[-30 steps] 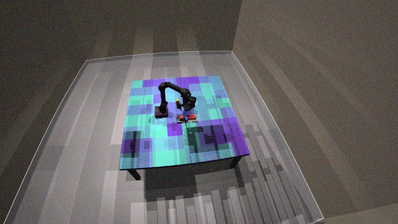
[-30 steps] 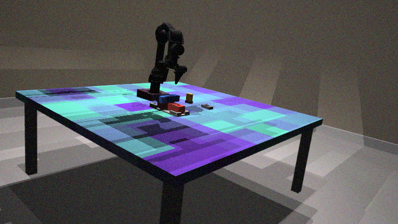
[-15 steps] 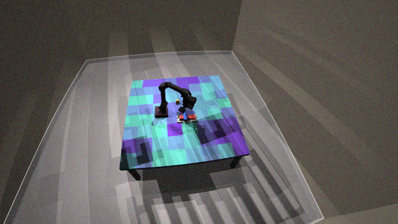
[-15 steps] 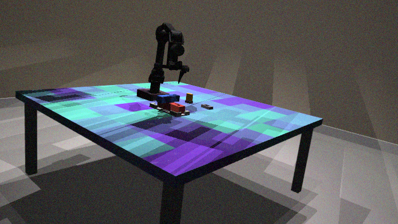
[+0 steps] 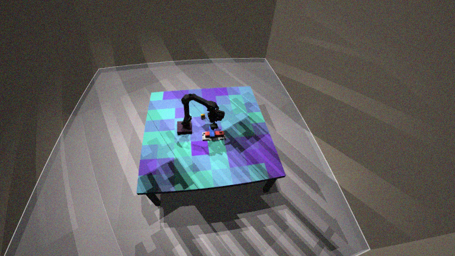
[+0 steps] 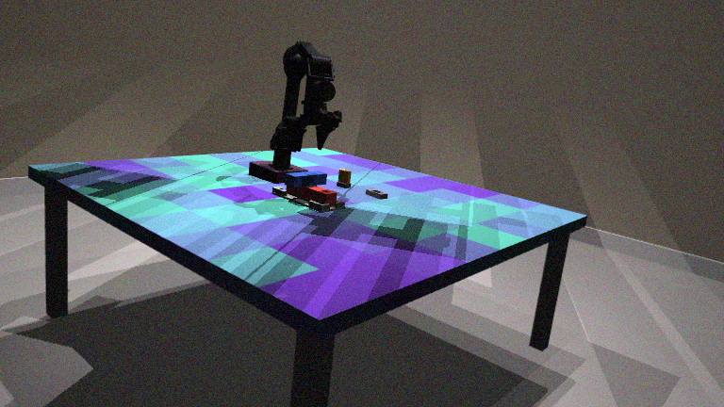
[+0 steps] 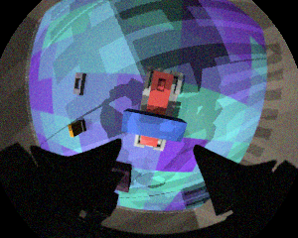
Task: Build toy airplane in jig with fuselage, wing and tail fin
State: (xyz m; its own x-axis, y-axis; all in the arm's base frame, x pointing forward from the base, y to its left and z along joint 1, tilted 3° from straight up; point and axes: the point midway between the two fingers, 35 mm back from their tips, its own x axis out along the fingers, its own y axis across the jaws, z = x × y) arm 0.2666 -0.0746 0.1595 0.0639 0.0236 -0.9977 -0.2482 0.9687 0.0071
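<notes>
Gripper open, nothing between fingers, above the jig. Red fuselage lies in the jig; blue wing sits crosswise on it. Yellow tail fin stands apart, off the fuselage. Can't tell if the wing tab is fully seated.

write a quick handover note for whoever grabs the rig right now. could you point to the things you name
Hand (image 5: 213,126) (image 7: 158,145): open, holding nothing, above the build.
Red fuselage (image 5: 219,133) (image 6: 323,194) (image 7: 160,99): in the pale jig (image 5: 205,137) (image 6: 319,205) (image 7: 177,88).
Blue wing (image 5: 211,132) (image 6: 305,178) (image 7: 155,125): lying across the fuselage; tab hidden, so full seating unconfirmed.
Yellow tail fin (image 5: 202,115) (image 6: 344,176) (image 7: 76,129): off the plane, standing beside the jig.
Left: check the wing, fit the fin in the tail socket, let go, move clear.
</notes>
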